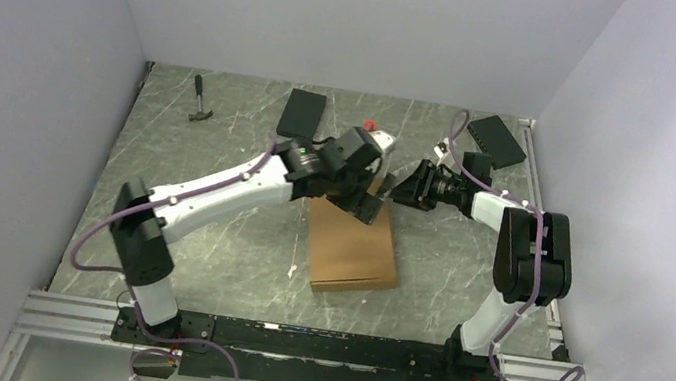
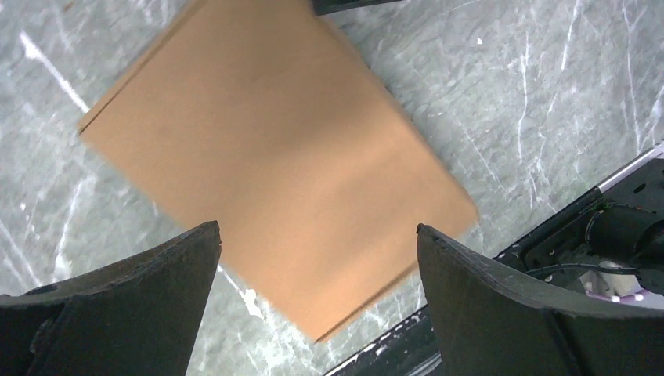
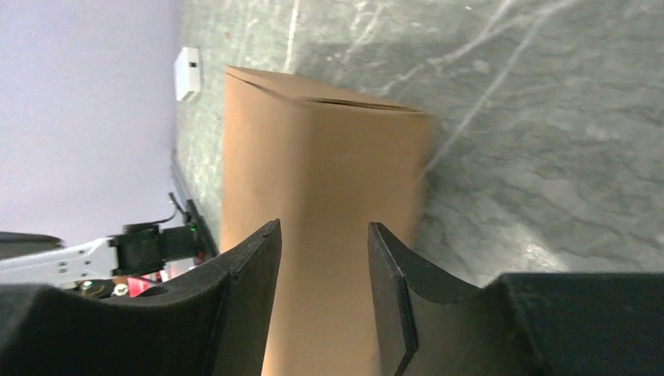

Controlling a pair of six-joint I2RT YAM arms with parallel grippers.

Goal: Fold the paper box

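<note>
cardboard: plain brown and unprinted. the paper box (image 1: 355, 254) lies flat on the desk (image 1: 208, 222), its broad top face smooth and closed.
box position: about mid-desk, between my two arms, with its long side running away from my bases and turned a little off square.
box far end: under both of my end effectors; the near end lies bare.
left end effector (image 2: 318, 227): wide open and gripping nothing. it points down at the box, which fills the gap between the two dark fingers (image 2: 149, 298).
left contact: the fingers look clear of the cardboard.
right end effector (image 3: 322, 227): partly parted, with nothing clamped that i can see. it reaches in from the right toward the box's far end.
right view: the box shows through the gap and runs wider than it, passing behind one finger (image 3: 243, 305). i cannot tell whether the tips touch it.
sharpness: the box is blurred in both wrist views.
desk surface: grey stone pattern with pale veins.
far left: a hammer (image 1: 201, 101) lies well apart from the box.
far side: one flat black box (image 1: 302, 114) lies behind my left arm and another flat black box (image 1: 496, 140) in the far right corner.
</note>
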